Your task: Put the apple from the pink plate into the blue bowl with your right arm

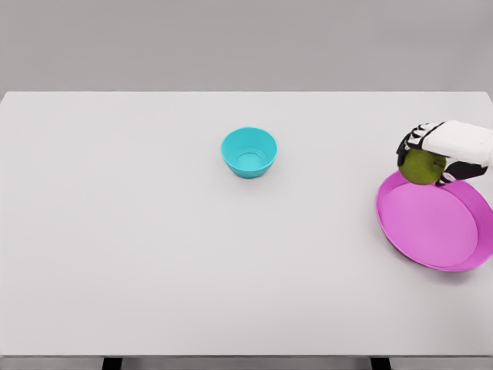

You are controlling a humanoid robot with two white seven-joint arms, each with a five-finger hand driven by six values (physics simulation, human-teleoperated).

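A green apple (421, 166) is held in my right hand (431, 154), whose fingers curl around it from above. The hand comes in from the right edge and hovers over the far left rim of the pink plate (431, 227). The apple looks lifted just above the plate's rim. The blue bowl (249, 152) stands upright and empty near the table's middle, well to the left of the hand. My left arm does not show.
The white table (154, 231) stretches wide, with its front edge near the bottom of the picture. The pink plate reaches the right border of the view.
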